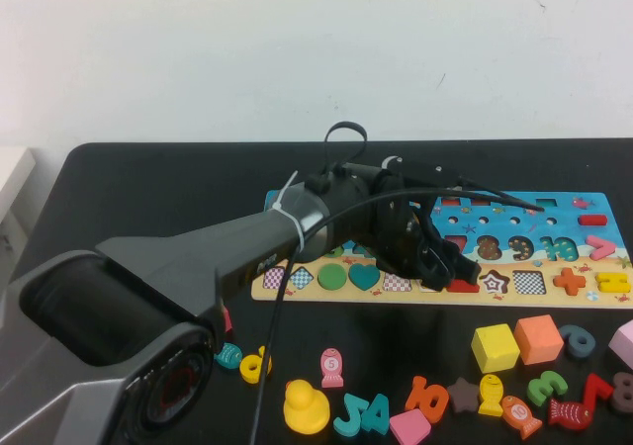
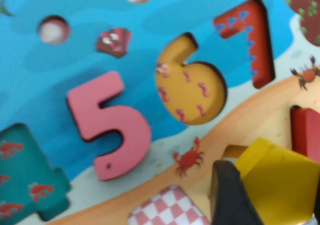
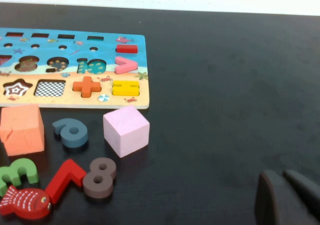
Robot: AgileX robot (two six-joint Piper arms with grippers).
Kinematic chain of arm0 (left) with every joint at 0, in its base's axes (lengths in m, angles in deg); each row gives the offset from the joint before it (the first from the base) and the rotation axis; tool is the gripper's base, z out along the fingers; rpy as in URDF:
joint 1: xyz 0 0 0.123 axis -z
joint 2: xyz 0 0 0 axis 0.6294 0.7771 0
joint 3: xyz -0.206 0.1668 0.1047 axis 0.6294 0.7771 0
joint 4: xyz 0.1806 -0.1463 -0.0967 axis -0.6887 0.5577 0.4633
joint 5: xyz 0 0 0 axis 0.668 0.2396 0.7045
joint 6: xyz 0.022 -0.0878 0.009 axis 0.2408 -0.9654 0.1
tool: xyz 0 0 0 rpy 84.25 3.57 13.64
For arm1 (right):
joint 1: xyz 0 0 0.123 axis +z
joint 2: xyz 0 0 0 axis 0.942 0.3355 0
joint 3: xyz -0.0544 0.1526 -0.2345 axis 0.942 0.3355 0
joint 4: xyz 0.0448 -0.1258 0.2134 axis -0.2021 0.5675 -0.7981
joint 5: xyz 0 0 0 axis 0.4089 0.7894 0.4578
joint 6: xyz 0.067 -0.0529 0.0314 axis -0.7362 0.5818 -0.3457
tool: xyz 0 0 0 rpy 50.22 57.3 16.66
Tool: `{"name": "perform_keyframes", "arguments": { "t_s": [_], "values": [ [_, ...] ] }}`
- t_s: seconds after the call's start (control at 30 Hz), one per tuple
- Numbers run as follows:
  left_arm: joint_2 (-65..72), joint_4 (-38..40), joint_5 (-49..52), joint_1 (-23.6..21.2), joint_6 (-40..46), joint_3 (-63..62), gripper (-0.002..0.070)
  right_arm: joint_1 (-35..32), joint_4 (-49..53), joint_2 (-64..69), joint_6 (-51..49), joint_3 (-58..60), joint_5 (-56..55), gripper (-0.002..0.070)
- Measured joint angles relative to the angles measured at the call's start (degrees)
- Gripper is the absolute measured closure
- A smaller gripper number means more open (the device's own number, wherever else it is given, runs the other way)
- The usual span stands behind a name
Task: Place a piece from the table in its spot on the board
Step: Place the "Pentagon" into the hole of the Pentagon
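Nearest the robot, loose toys lie on the black table (image 1: pixel 129 183): a yellow duck (image 1: pixel 306 407), a yellow cube (image 1: pixel 495 347), an orange cube (image 1: pixel 538 338) and scattered numbers and fish. Past them, the left arm reaches across to the board (image 1: pixel 584 252), and the left gripper (image 1: pixel 457 270) hangs low over the shape row, just beside a red piece (image 1: pixel 463 286) and a star slot (image 1: pixel 494 282). In the left wrist view its dark finger (image 2: pixel 232 197) presses against one side of the piece (image 2: pixel 277 182), a flat yellow pentagon held between the jaws, which stand partly open around it. The piece is tilted, one edge lifted, over the sand-coloured strip of the board; a checkered slot (image 2: pixel 170 207) lies just beside the finger, and a red crab picture (image 2: pixel 189 158) sits just beyond the fingertip. Farther from the fingers are the pink 5 (image 2: pixel 110 127), the yellow 6 slot (image 2: pixel 190 87) and the red 7 slot (image 2: pixel 247 40). The right gripper (image 3: pixel 290 197) hovers over bare table well off the board's end, near a pink cube (image 3: pixel 126 130); its two dark fingertips sit close together with nothing between them, and they are closed.
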Motion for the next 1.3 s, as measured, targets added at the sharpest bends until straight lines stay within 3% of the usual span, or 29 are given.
{"name": "perform_keyframes", "arguments": {
  "t_s": [1.3],
  "values": [
    [0.99, -3.95, -0.77, 0.83, -8.67, -0.43, 0.0372, 0.00, 0.00, 0.00, 0.00, 0.00, 0.00, 0.0658]
  ]
}}
